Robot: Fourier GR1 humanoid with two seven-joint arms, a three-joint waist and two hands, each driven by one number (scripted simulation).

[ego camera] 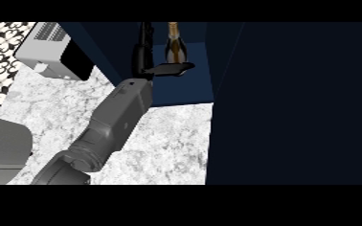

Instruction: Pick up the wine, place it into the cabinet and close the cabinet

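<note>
Scene: marbled counter across the lower middle of the frame; dark blue cabinet open at upper centre, its door filling the whole right side as a near-black panel.
Wine: the bottle stands upright inside the cabinet, upper centre of the frame, neck towards the top edge, base on the cabinet floor as far as can be judged.
Hand in view: one black hand on a grey forearm that rises from the lower left; which arm it is cannot be read for certain, but by its place in the frame it is taken as the left.
Fingers: long fingers run straight up along the bottle's left side; the thumb lies flat across the bottle's lower front. Contact is hard to confirm in the dark interior; the hand looks just beside or lightly against the bottle rather than wrapped round it.
Other hand: not seen anywhere in the frame.
Other items: grey appliance at upper left; patterned wall at the far left edge.
Done: pick-up and placement appear complete.
Outstanding: hand to clear the cabinet opening; door to be swung shut.
Risk: judged, the thumb could tip the bottle on withdrawal.
</note>
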